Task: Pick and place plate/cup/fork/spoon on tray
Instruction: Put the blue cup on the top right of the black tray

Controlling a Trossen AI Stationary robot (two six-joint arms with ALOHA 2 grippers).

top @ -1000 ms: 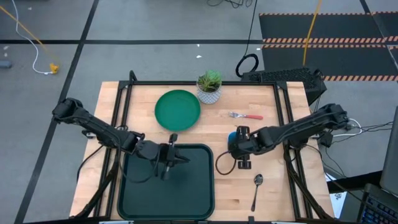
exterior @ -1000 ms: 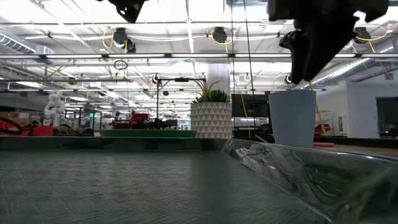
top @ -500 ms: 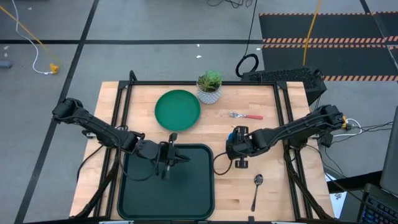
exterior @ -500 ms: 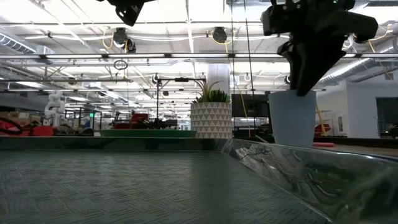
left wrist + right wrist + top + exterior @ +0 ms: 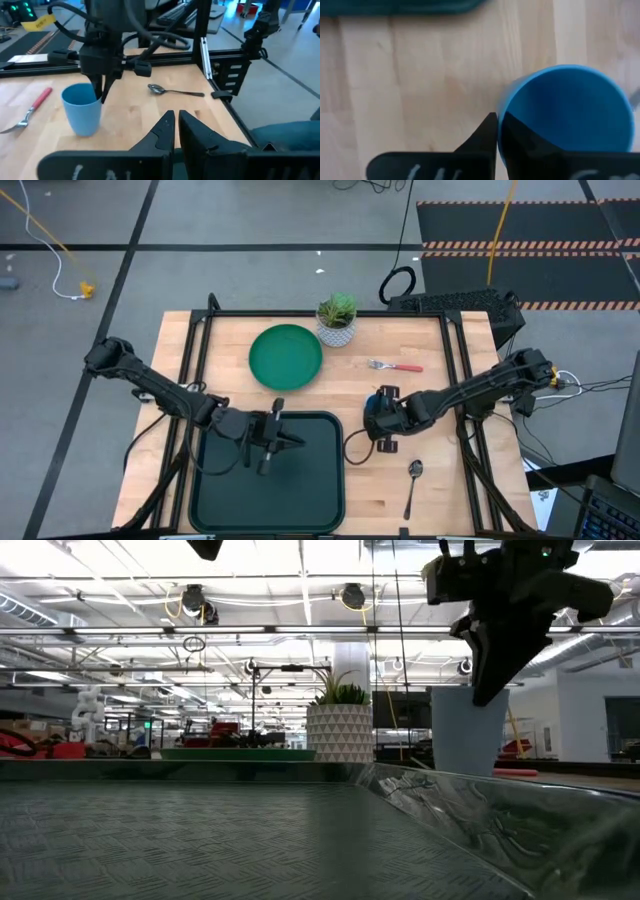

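Four items are not yet on the tray. Nearest the front edge of the surface [image 5: 440, 510], the spoon [image 5: 413, 480] lies untouched, right of the tray [image 5: 200, 510], which holds no tableware.

My left tool [image 5: 268, 442] hangs over the tray's top half, fingers drawn narrow, holding nothing.

Just off the tray's top right corner, my right tool [image 5: 384, 418] is pinched on the wall of the cup [image 5: 81, 108], one finger inside the rim and one outside. Over the last second this tool has come down a little and closed on the cup. The cup stands upright. I cannot tell whether its base has left the wood.

My reading: the grasp is made, and the carry to the tray is starting.

Farther back, the fork [image 5: 396, 366] lies beyond the cup. The plate [image 5: 285, 356] sits behind the tray, and the plant pot [image 5: 337, 320] is just beside it at the back edge.
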